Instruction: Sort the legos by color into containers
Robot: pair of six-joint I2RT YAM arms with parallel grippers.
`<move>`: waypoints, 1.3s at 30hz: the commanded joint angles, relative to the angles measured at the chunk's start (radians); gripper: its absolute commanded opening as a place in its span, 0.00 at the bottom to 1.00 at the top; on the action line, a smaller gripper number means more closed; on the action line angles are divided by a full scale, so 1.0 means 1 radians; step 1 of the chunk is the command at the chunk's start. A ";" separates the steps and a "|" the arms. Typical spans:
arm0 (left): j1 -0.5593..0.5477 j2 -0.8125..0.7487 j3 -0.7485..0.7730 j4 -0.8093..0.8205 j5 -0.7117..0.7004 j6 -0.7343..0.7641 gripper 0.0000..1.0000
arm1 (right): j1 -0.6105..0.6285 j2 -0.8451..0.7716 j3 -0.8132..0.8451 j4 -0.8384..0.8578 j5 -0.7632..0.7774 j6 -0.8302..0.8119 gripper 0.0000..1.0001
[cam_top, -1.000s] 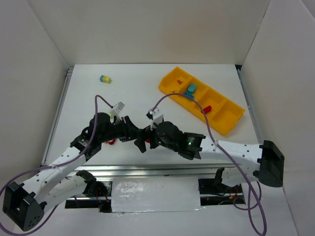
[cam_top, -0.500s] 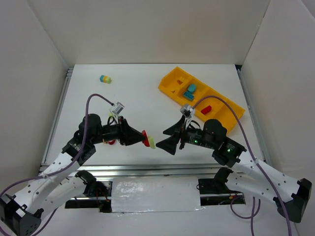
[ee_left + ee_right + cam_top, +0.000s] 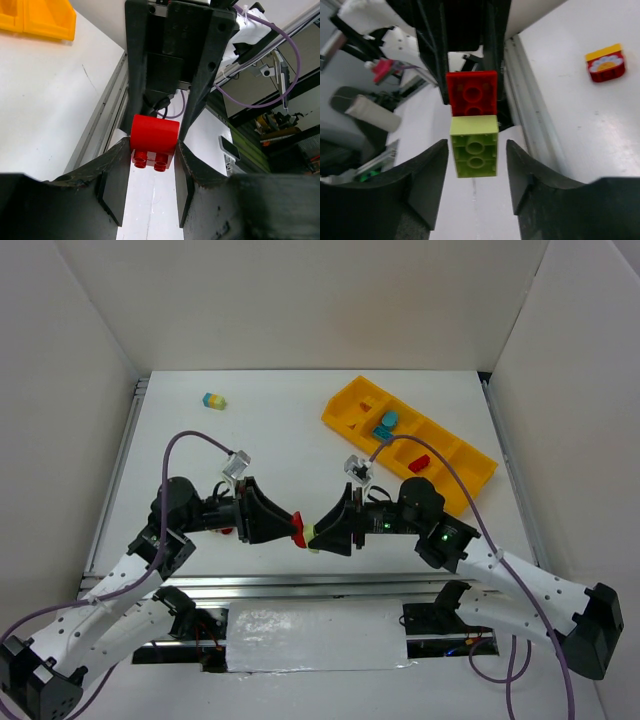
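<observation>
The left pincer (image 3: 151, 165) is clamped on a red brick (image 3: 154, 135), its two pads pressed flat against the brick's sides. A yellow-green brick (image 3: 474, 145) is stuck to the red one and juts toward the other arm. The right pincer (image 3: 477, 165) stands partly wide around that yellow-green brick, one finger on each side. A gap shows on one side at least, so it has no grip.

The two pincers meet tip to tip above the middle of the desk (image 3: 280, 430), close to its near edge.

A red-and-yellow clump (image 3: 606, 62) lies on the desk near the left arm, mostly hidden under it from above. A teal, yellow and green clump (image 3: 214, 400) sits alone toward the far left corner.

The orange-yellow tray (image 3: 345, 410) lies slantwise at the far right. It holds a teal brick (image 3: 388, 421) in its second compartment from the far end and a small red brick (image 3: 419, 462) in the third. The right arm's purple cable (image 3: 400, 440) arcs across the tray.
</observation>
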State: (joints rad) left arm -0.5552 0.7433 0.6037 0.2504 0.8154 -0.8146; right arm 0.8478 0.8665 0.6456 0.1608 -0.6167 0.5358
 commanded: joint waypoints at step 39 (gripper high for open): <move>-0.005 0.060 0.176 -0.456 -0.438 0.209 0.00 | -0.901 0.216 0.210 -0.650 1.103 0.182 0.00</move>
State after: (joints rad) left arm -0.5598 0.7876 0.7589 -0.2420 0.3889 -0.6266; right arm -0.0025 1.0157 0.7734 -0.4606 0.3782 0.6975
